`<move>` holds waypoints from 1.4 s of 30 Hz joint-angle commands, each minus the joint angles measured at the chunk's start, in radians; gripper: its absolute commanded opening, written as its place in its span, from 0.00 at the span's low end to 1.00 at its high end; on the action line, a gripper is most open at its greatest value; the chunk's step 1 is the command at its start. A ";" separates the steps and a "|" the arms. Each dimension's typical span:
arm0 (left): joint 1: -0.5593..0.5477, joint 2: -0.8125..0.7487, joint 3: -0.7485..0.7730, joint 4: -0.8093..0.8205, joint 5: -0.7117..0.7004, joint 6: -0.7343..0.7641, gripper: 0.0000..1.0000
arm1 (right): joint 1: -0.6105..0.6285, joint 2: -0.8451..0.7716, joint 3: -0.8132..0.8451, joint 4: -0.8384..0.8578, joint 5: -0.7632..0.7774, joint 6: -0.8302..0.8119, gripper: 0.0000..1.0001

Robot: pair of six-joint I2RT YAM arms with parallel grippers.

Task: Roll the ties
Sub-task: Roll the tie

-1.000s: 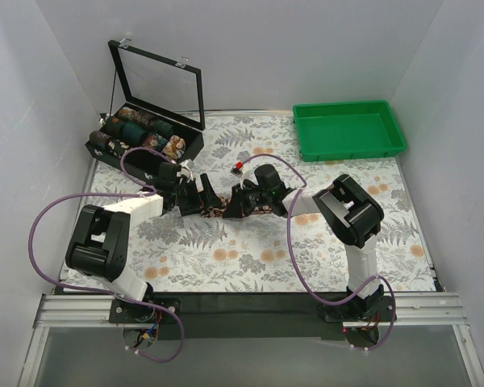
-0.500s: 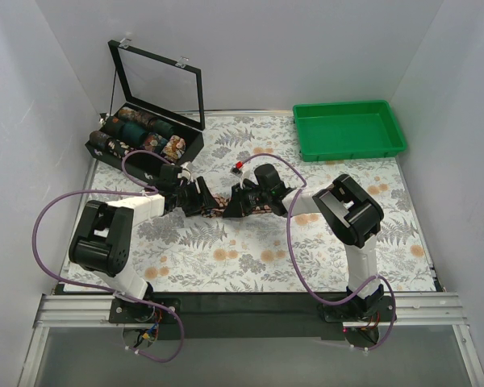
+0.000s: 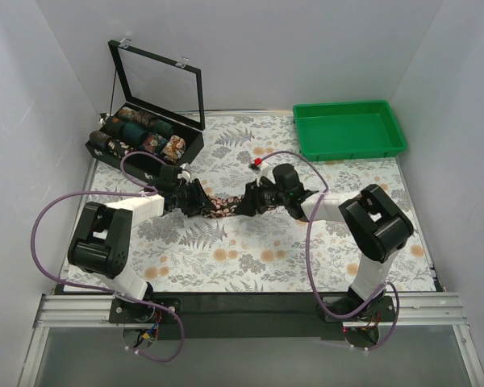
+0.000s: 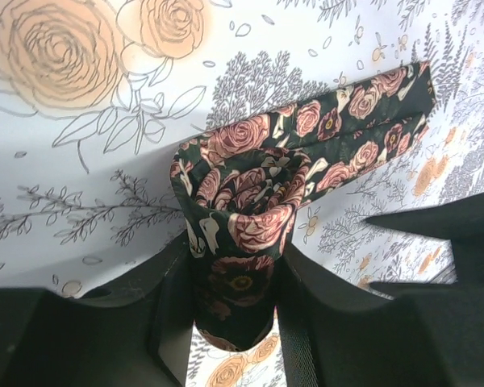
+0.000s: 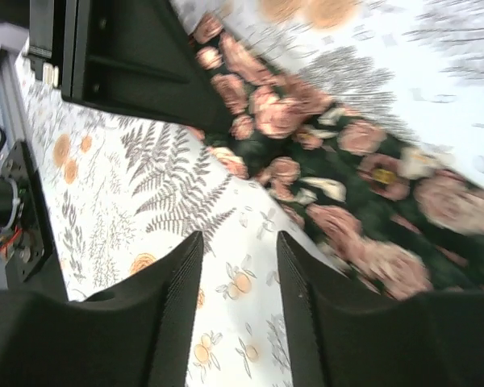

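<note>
Left gripper (image 4: pixel 232 270): closed to a narrow gap on the rolled end of the tie (image 4: pixel 246 201), with one finger pressing each side of the coil.
Right gripper (image 5: pixel 238 258): partly open and holding nothing. Only tablecloth (image 5: pixel 226 201) shows between its fingers, and the flat strip lies just beyond their tips.
Tie position: mid-table between the two grippers, with the coil at the left and the unrolled tail running right.
Risk to the coil: the inner turns look loose and could slide out sideways or spring open if the left grip is light or off-centre.
Risk to the tail: with nothing holding the strip, it may go slack or skew, so later turns wind crooked.
Hard to see: from above, the strip's right end runs under the right gripper. The small red object (image 3: pixel 258 162) beside that wrist may be a clip, but it is too small to tell.
Far left: an open case (image 3: pixel 185 149) holding rolled ties (image 3: pixel 141 129).
Far right: a green tray (image 3: pixel 351 153).
</note>
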 commanded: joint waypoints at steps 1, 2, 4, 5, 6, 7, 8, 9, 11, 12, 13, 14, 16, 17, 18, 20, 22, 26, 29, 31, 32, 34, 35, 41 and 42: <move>0.002 -0.061 -0.008 -0.093 -0.058 -0.001 0.25 | -0.061 -0.104 -0.054 -0.011 0.075 -0.027 0.43; 0.002 -0.079 -0.008 -0.116 -0.064 0.001 0.24 | -0.089 -0.136 -0.066 -0.028 0.094 -0.041 0.44; 0.002 -0.095 -0.005 -0.147 -0.093 0.011 0.22 | -0.110 -0.172 -0.097 -0.083 0.116 -0.059 0.49; 0.002 -0.111 -0.002 -0.188 -0.107 0.017 0.22 | -0.124 -0.208 -0.106 -0.103 0.148 -0.080 0.51; 0.001 -0.118 0.008 -0.209 -0.127 0.027 0.22 | -0.130 -0.227 -0.123 -0.123 0.165 -0.090 0.54; 0.002 -0.125 0.015 -0.237 -0.151 0.037 0.22 | -0.132 -0.247 -0.131 -0.146 0.182 -0.101 0.55; 0.002 -0.136 0.025 -0.293 -0.205 0.047 0.22 | -0.132 -0.283 -0.137 -0.188 0.214 -0.111 0.56; 0.002 -0.139 0.035 -0.324 -0.231 0.056 0.22 | -0.132 -0.302 -0.142 -0.215 0.226 -0.127 0.59; 0.001 -0.141 0.083 -0.430 -0.338 0.070 0.23 | -0.132 -0.350 -0.163 -0.264 0.257 -0.136 0.63; 0.002 -0.142 0.100 -0.462 -0.370 0.071 0.24 | -0.132 -0.365 -0.172 -0.278 0.265 -0.139 0.66; 0.002 -0.142 0.129 -0.492 -0.397 0.074 0.24 | -0.132 -0.380 -0.190 -0.288 0.274 -0.144 0.66; 0.002 -0.142 0.147 -0.547 -0.479 0.076 0.25 | -0.132 -0.408 -0.198 -0.307 0.292 -0.145 0.68; 0.002 -0.139 0.178 -0.593 -0.541 0.080 0.25 | -0.132 -0.434 -0.215 -0.321 0.306 -0.151 0.69; 0.001 -0.136 0.205 -0.630 -0.567 0.086 0.25 | -0.132 -0.454 -0.224 -0.327 0.317 -0.156 0.69; 0.002 -0.133 0.219 -0.648 -0.623 0.090 0.26 | -0.134 -0.462 -0.227 -0.341 0.322 -0.160 0.70; 0.001 -0.118 0.253 -0.688 -0.671 0.096 0.26 | -0.132 -0.482 -0.234 -0.350 0.331 -0.168 0.70; 0.001 -0.106 0.268 -0.711 -0.734 0.096 0.27 | -0.132 -0.491 -0.235 -0.362 0.334 -0.171 0.71; -0.008 -0.066 0.296 -0.760 -0.837 0.097 0.28 | -0.132 -0.508 -0.235 -0.376 0.337 -0.176 0.71; -0.028 -0.026 0.318 -0.789 -0.915 0.090 0.29 | -0.132 -0.514 -0.241 -0.378 0.335 -0.177 0.71; -0.045 0.006 0.330 -0.814 -0.950 0.077 0.29 | -0.132 -0.515 -0.243 -0.379 0.334 -0.179 0.72; -0.050 0.019 0.333 -0.820 -0.983 0.074 0.29 | -0.132 -0.517 -0.244 -0.379 0.334 -0.179 0.72; -0.061 0.052 0.350 -0.840 -1.009 0.065 0.30 | -0.134 -0.518 -0.246 -0.381 0.334 -0.179 0.72; -0.064 0.063 0.356 -0.848 -1.029 0.064 0.31 | -0.132 -0.519 -0.247 -0.381 0.332 -0.180 0.72; -0.131 0.167 0.429 -0.914 -1.096 0.016 0.37 | -0.132 -0.512 -0.249 -0.382 0.331 -0.182 0.72; -0.140 0.184 0.440 -0.923 -1.110 0.008 0.38 | -0.132 -0.514 -0.249 -0.382 0.331 -0.182 0.72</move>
